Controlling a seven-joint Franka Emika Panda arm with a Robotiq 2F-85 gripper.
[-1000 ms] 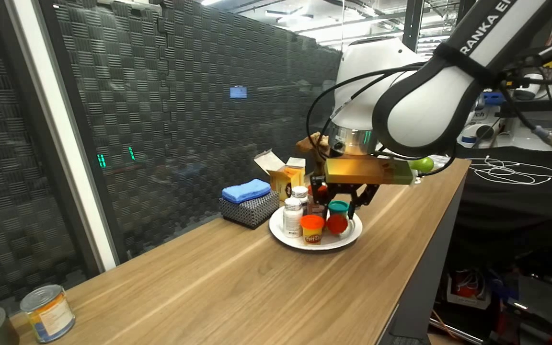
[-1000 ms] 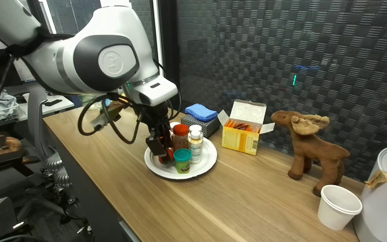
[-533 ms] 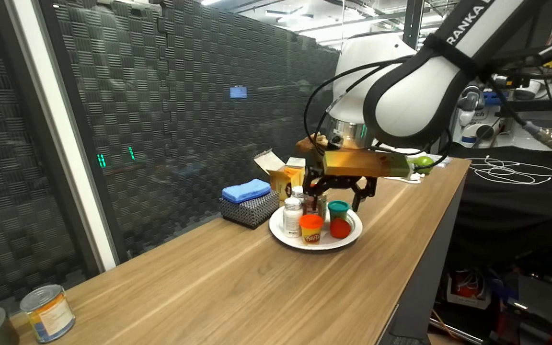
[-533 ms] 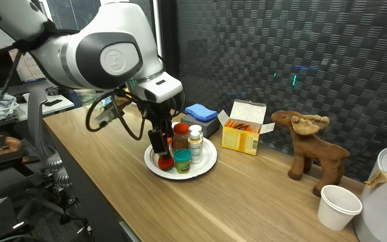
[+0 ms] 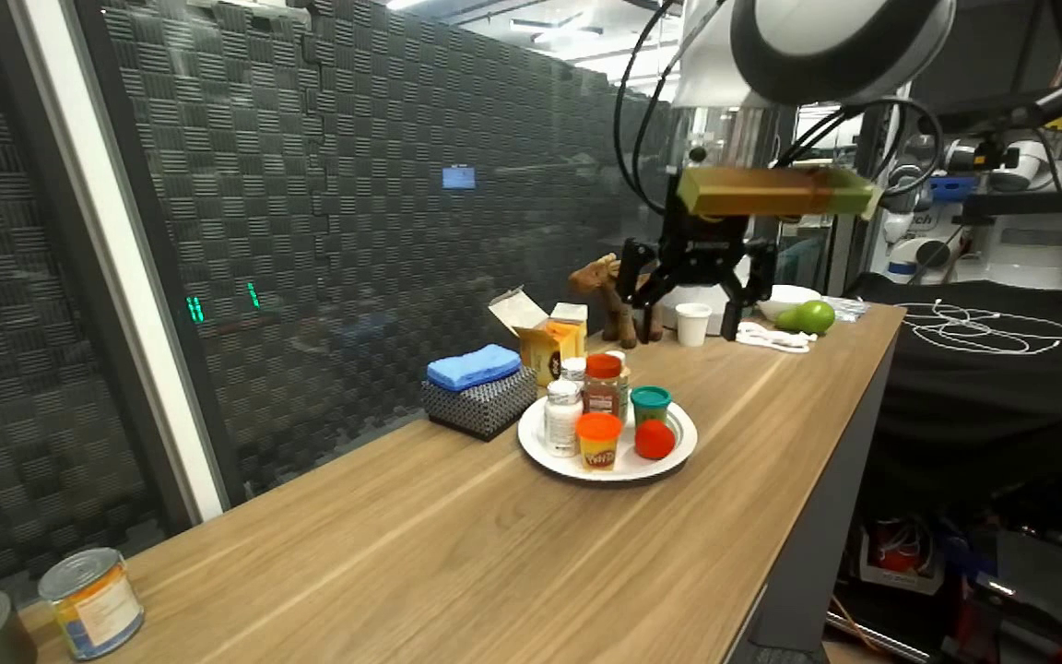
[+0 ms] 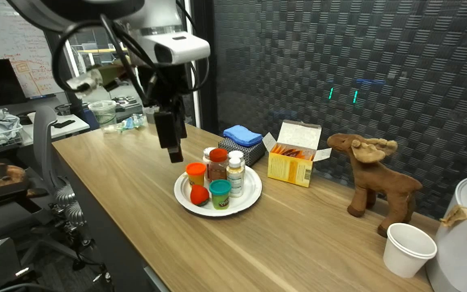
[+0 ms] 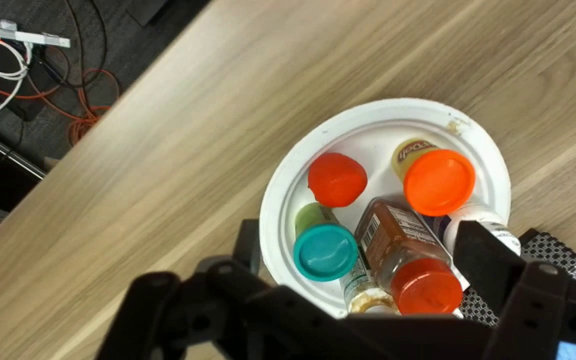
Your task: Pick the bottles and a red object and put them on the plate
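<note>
Gripper (image 5: 686, 334): raised, jaws widely parted, nothing held. Plate (image 7: 398, 107): lower than the gripper; in the wrist view it lies ahead of the fingers (image 7: 248, 245) and partly between them.

Red object (image 7: 337, 180): on the plate, below the gripper; in the wrist view, out beyond the fingertips but within their span. Squat, no evident long axis. Teal tub (image 7: 325, 252) just beside it; contact cannot be judged.

Bottles (image 6: 234, 178): on the plate, upright, long axes pointing up toward the gripper's level. In the wrist view the brown bottle (image 7: 403, 240) falls between the fingers and one finger overlaps a white bottle (image 7: 478, 217); both exterior views show the fingertips apart from everything on the plate.

Assessment: placing appears complete. Height is the governing relation: the next move should go upward before sideways. Descent could topple a bottle.
</note>
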